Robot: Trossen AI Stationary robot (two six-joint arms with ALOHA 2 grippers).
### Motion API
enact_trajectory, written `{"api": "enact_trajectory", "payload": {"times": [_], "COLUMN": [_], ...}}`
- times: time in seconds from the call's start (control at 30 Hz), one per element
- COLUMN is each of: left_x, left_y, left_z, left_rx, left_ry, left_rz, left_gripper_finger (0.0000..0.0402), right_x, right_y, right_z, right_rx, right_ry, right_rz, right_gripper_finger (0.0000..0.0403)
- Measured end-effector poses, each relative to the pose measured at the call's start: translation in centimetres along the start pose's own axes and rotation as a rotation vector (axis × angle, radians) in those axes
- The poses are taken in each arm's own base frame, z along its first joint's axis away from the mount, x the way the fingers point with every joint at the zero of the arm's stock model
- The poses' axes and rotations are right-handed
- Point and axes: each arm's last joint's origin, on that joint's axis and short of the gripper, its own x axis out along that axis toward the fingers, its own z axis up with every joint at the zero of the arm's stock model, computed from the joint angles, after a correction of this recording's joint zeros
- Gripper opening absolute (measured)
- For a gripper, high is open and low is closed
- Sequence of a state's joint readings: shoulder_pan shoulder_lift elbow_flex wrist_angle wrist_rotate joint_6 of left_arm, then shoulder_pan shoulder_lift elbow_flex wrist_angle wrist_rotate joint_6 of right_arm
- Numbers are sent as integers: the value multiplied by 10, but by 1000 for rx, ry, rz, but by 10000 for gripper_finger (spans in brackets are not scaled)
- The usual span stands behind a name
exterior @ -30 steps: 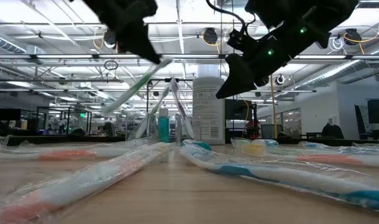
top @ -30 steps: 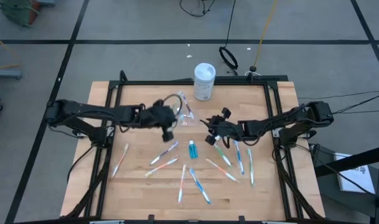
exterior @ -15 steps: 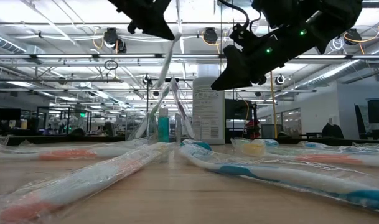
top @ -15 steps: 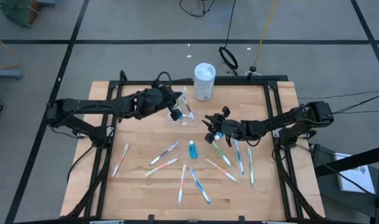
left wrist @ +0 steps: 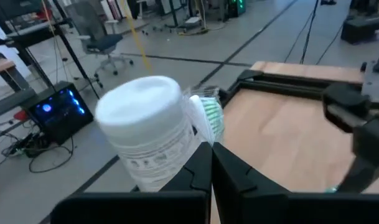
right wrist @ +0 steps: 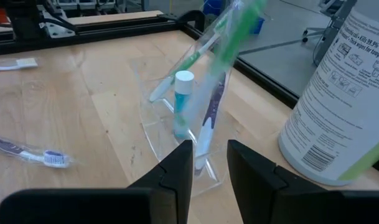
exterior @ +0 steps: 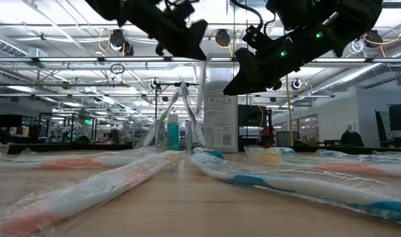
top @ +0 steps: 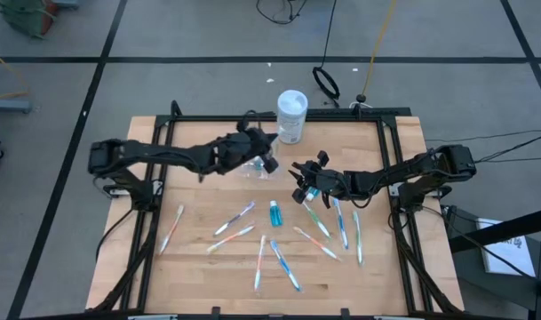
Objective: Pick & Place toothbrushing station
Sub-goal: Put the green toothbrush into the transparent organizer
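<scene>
Left pincer carrying a green-bristled white toothbrush toward the small clear plastic cup

It is clamping the handle so the brush hangs upright above the cup, beside the tall white cylindrical container; the right pincer is hovering nearby, slightly apart and empty (probably waiting); other toothbrushes are lying on the wooden table.

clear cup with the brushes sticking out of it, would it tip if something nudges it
Probably. The clear cup looks thin and light, and the toothbrushes lean well past its rim, so it seems top-heavy. Its smooth plastic may also slide on the table.
</scene>
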State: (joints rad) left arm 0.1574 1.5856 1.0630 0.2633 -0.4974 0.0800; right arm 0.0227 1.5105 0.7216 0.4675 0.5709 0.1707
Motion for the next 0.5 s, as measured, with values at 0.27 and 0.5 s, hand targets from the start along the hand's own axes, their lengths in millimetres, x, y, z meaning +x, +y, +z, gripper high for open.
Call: {"api": "enact_trajectory", "payload": {"times": [0.27,0.5], "left_x": [24,23], "left_y": [-14,-14], "left_z": [-37,-49], "left_rx": [115,155], "left_ry": [130,237], "left_rz": [66,59], "left_gripper_finger": [5,7], "right_x": [0,0], "right_y": [0,0], "right_z": [0,0], "right_rx": [0,0], "right_ry": [0,1], "right_rz": [0,0], "right_gripper_finger": [91,91]}}
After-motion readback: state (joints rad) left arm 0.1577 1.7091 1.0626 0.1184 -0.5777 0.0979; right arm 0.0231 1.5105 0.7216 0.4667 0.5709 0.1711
